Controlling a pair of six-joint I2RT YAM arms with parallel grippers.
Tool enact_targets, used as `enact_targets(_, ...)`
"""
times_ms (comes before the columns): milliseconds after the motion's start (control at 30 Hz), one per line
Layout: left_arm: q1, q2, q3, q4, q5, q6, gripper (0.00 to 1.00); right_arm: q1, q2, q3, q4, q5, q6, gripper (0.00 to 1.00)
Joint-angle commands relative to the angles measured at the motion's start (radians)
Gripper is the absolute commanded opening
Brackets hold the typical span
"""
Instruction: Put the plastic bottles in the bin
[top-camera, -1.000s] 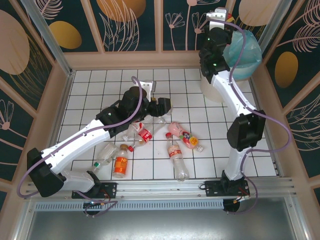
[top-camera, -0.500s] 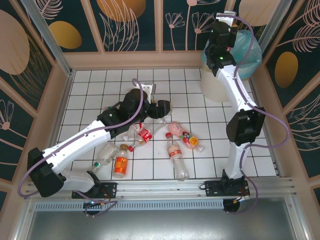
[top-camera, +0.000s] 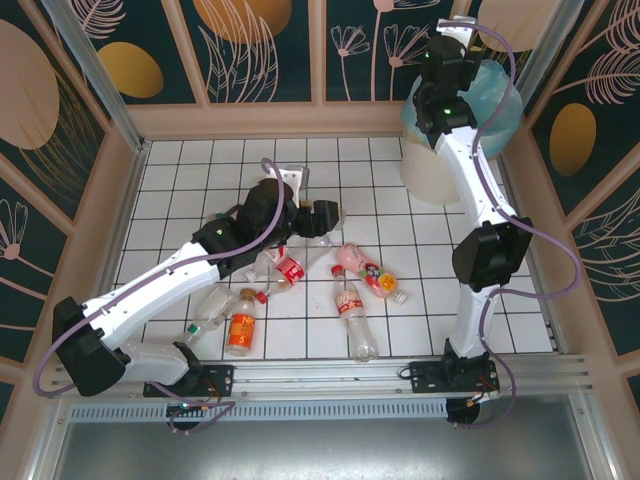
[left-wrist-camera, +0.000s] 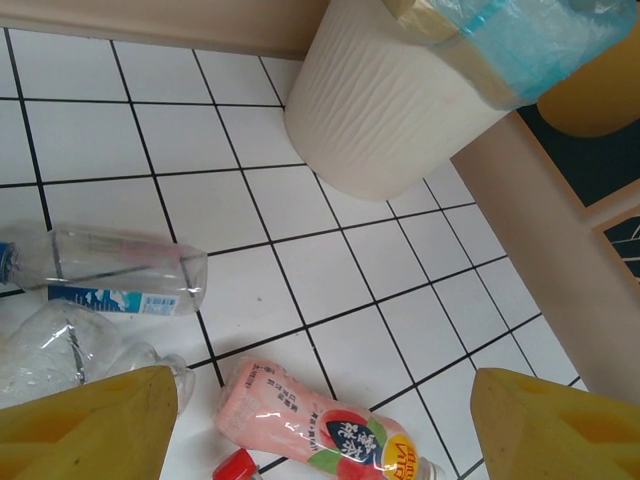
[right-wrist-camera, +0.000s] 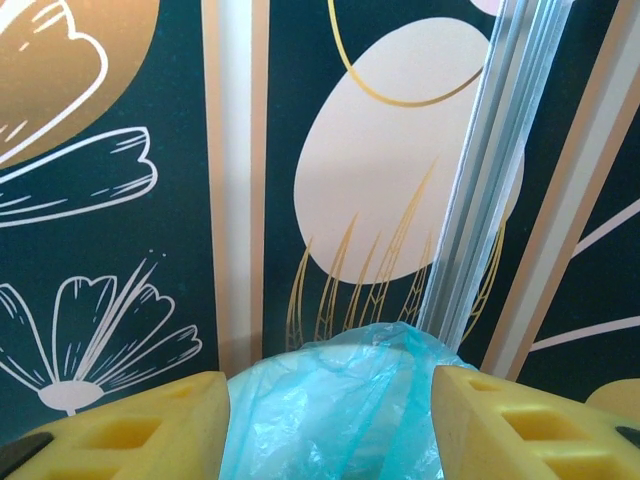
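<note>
the bin (top-camera: 428, 172) is seen at the far right corner of the white tiled table (top-camera: 190, 170), upright, with its light blue bag (top-camera: 497, 115) folded over the rim. the right gripper (right-wrist-camera: 330, 425) is held above the bin's mouth; its yellow fingers (right-wrist-camera: 130, 425) are parted to a middling width, and the crumpled bag is seen in the gap between them, ungripped. the plastic bottles (top-camera: 350, 305) are scattered lying down on the tiles in the middle of the table, well apart from the bin. the left gripper (top-camera: 322, 215) is held high above the far edge of that cluster, and its jaws are spread wide in the left wrist view. a pink-label bottle (left-wrist-camera: 310, 425) is seen lying on the tiles between the two finger pads, not touched by either. a blue-label bottle (left-wrist-camera: 110, 275) and a crushed clear bottle (left-wrist-camera: 60, 350) are lying just beside the left-hand pad. an orange-label bottle (top-camera: 240, 325) is lying near the left arm's base.
</note>
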Motion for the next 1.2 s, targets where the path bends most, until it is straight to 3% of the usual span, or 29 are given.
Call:
enact_targets(0, 0.006, -0.023, -0.011, 0.026, -0.011, -0.015, 0.77, 0.002, -0.007, 0.035, -0.012, -0.004, 0.024, 0.55)
enact_targets(233, 0.005, -0.017, -0.047, 0.054, -0.015, -0.028, 0.78, 0.014, -0.01, 0.084, -0.084, -0.039, 0.043, 0.55)
enact_targets(467, 0.005, 0.049, 0.03, 0.033, -0.02, 0.0, 0.78, 0.045, -0.091, 0.121, -0.257, -0.136, 0.146, 0.55)
enact_targets(767, 0.006, 0.08, 0.051, 0.042, -0.059, 0.023, 0.78, 0.113, -0.185, 0.063, -0.487, -0.342, 0.248, 0.55)
enact_targets(1167, 0.005, 0.067, 0.034, 0.026, -0.068, 0.022, 0.78, 0.285, -0.223, -0.061, -0.61, -0.514, 0.295, 0.54)
